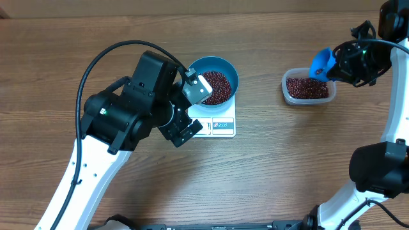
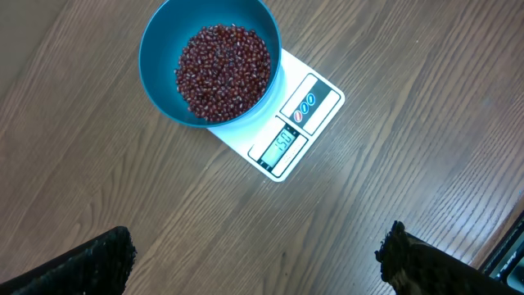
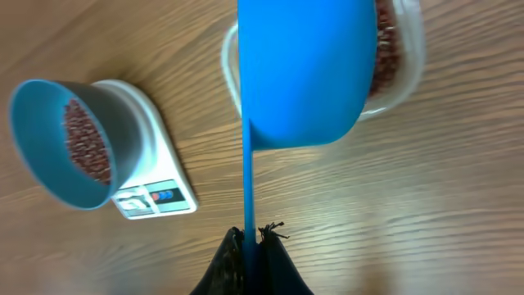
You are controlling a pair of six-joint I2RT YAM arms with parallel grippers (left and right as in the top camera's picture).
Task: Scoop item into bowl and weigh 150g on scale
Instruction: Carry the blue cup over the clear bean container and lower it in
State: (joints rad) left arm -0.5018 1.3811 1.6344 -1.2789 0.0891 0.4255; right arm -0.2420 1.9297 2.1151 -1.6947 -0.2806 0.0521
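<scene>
The blue bowl (image 1: 225, 64) stands on the white scale (image 1: 220, 125), and dark red-brown beans (image 1: 216, 87) cover its bottom. My left gripper (image 1: 192, 108) hovers over the scale's left side, open and holding nothing. In the left wrist view the bowl (image 2: 160, 41), its beans (image 2: 223, 70) and the scale (image 2: 299, 123) lie ahead of the wide-apart gripper (image 2: 258, 262); the display seems to read 150. My right gripper (image 3: 252, 238) is shut on the thin handle of a blue scoop (image 3: 303, 74), held above the clear tub (image 3: 401, 57). The scoop's inside is visible in the overhead view.
The clear plastic tub (image 1: 308, 88) at the right holds more beans, and the scoop (image 1: 321, 62) hangs over its upper right corner. A black cable (image 1: 96, 61) loops above the left arm. Bare wooden table (image 1: 268, 166) surrounds the scale.
</scene>
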